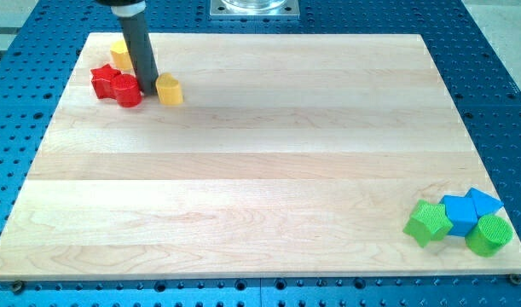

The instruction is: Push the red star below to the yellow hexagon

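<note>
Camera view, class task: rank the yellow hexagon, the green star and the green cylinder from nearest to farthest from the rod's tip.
1. Yellow hexagon, just behind and left of my tip, at the view's upper left.
2. Green star, far off at the view's lower right.
3. Green cylinder, farther right still, near the board's corner.

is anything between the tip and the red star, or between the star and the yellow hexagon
Yes to the first, no to the second. My tip sits between the red round block and the yellow heart. The red star lies further to the view's left, touching that red block, so the red block stands between star and tip, but nothing stands between star and hexagon.
</note>
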Motion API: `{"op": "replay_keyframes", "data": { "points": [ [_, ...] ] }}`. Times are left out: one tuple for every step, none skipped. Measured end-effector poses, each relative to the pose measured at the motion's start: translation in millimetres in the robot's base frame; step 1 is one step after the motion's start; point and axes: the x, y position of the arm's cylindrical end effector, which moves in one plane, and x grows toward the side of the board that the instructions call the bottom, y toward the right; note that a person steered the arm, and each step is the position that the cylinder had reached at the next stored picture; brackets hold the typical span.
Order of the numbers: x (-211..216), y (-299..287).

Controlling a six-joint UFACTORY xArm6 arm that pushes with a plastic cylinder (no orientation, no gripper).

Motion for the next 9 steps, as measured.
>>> {"op": "replay_keyframes", "data": {
  "points": [
    [31,0],
    [38,12],
    [38,39],
    [15,80],
    [-2,88],
    [-21,99],
    [-39,67],
    [-101,52],
    [-151,34]
  ]
}}
